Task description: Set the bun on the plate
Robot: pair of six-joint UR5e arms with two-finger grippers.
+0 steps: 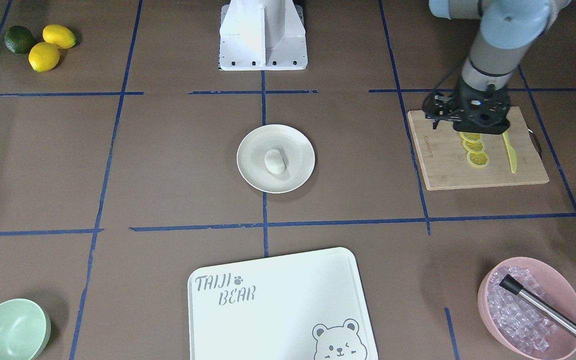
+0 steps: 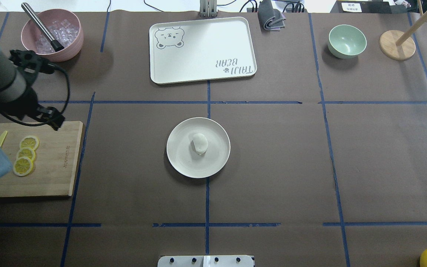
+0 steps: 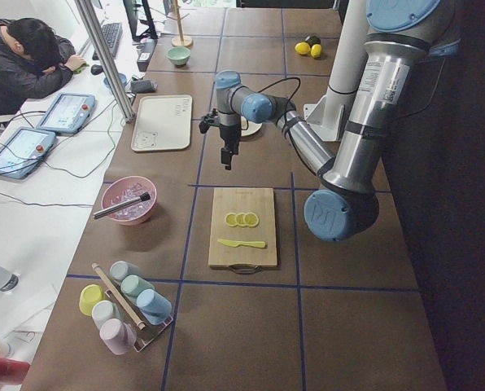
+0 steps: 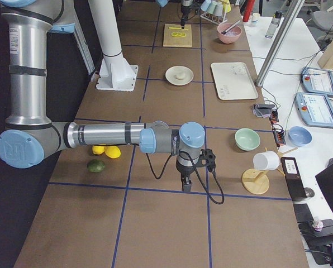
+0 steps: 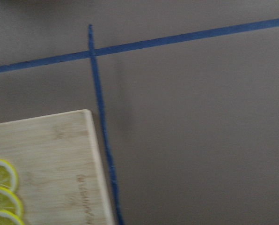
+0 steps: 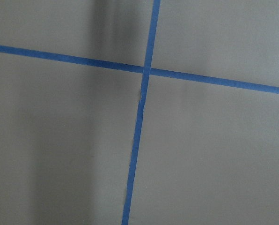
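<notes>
The bun (image 2: 200, 143), a small smooth white lump, lies on the round cream plate (image 2: 184, 163) at the table's middle; it also shows as the bun (image 1: 275, 161) on the plate (image 1: 255, 177) from the front. My left gripper (image 2: 56, 122) hangs well to the plate's left, over the far corner of the wooden cutting board (image 2: 54, 163), holding nothing; whether its fingers are open or shut I cannot tell. My right gripper (image 4: 185, 184) shows only in the exterior right view, pointing down above bare table far from the plate; whether it is open or shut I cannot tell.
Lemon slices (image 2: 25, 155) and a yellow knife (image 1: 510, 151) lie on the board. A pink bowl (image 2: 73, 44) of ice holds a metal tool. The bear-printed tray (image 2: 202, 48), mint bowl (image 2: 347, 40), wooden stand (image 2: 397, 45), lemons (image 1: 50, 46) and a lime (image 1: 19, 39) ring the table.
</notes>
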